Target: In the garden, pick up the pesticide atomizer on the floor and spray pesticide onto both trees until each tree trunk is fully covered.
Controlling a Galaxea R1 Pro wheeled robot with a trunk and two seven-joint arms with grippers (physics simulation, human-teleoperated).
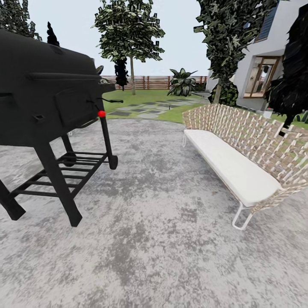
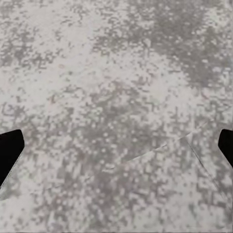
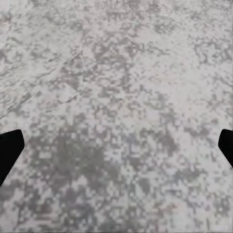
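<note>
Grey mottled paving (image 1: 162, 239) lies nearest. Left gripper (image 2: 116, 145) and right gripper (image 3: 116, 145) hang over it, fingers spread wide, nothing held. Farther on: black grill (image 1: 47, 107) at left, woven bench (image 1: 244, 154) with white cushion at right. Beyond, the garden lawn (image 1: 141, 96) with stepping stones; one tree (image 1: 130, 38) stands before the slat fence (image 1: 149, 81), a second tree (image 1: 229, 34) beside the white house (image 1: 273, 60).
</note>
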